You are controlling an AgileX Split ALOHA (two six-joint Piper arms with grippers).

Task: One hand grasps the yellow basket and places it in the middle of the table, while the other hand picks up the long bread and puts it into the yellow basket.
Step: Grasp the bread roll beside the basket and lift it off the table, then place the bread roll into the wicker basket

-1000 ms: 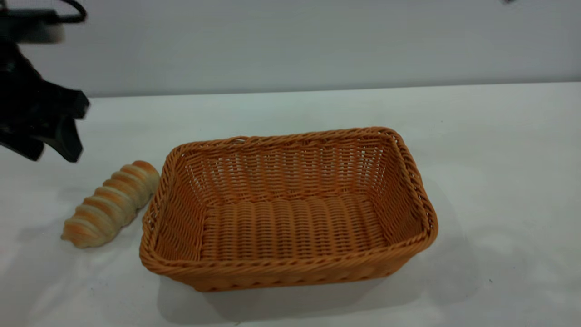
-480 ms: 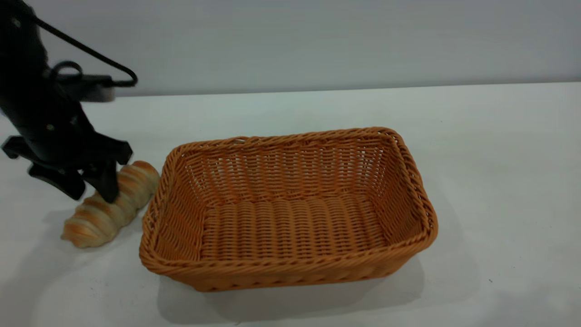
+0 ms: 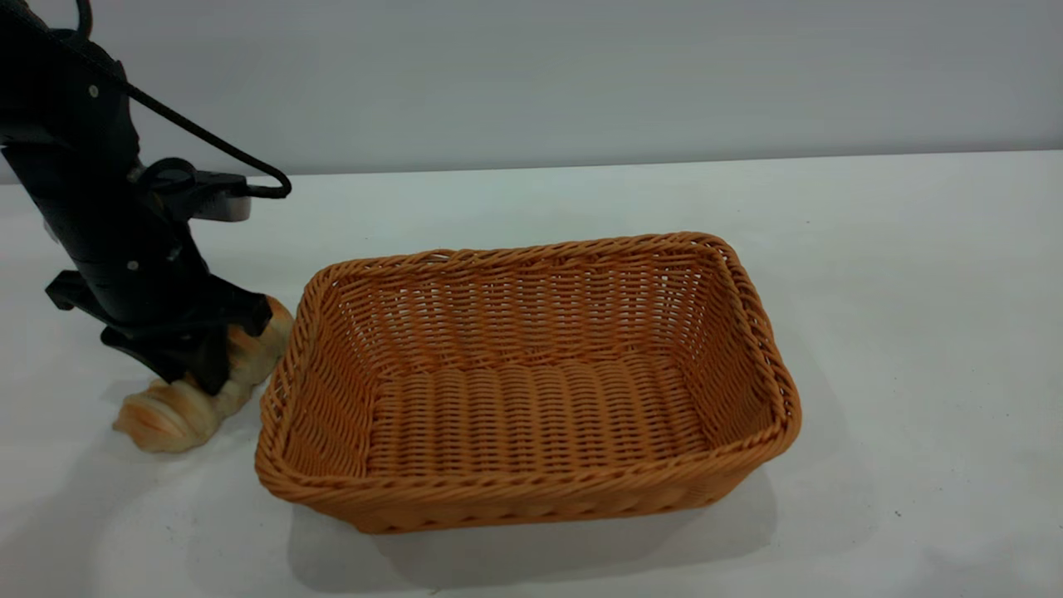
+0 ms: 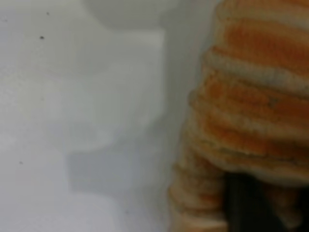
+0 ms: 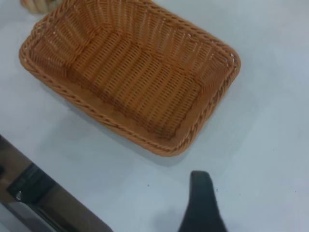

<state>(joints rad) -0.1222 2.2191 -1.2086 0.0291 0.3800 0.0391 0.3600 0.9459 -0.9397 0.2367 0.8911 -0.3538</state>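
**Left gripper down on the bread, basket empty beside it**

The left gripper point(image 3: 195, 365) stands low over the middle of the bread point(image 3: 170, 411), its black fingers point(image 3: 208, 365) straddling the roll, one on each side. Whether the pads already press the crust or only bracket it cannot be told from the outside camera; the left wrist view shows the banded crust point(image 4: 251, 116) filling the right side of the frame close up, with one dark finger point(image 4: 244, 203) lying against it. The bread rests on the table point(image 3: 913, 291), one end sticking out in front of the gripper toward the camera, the other end showing just behind the fingers.

Just to the gripper's right, seen from the outside camera, sits the basket point(image 3: 531, 498). Its left side lies close beside the bread's far end; whether they touch cannot be told. The basket stands flat on the table, open side up, with nothing inside.

The right gripper is out of the outside view. Its wrist camera looks down on the basket point(image 5: 130, 130) from well apart, and only one black finger point(image 5: 203, 203) shows, but the gripper is mostly open.
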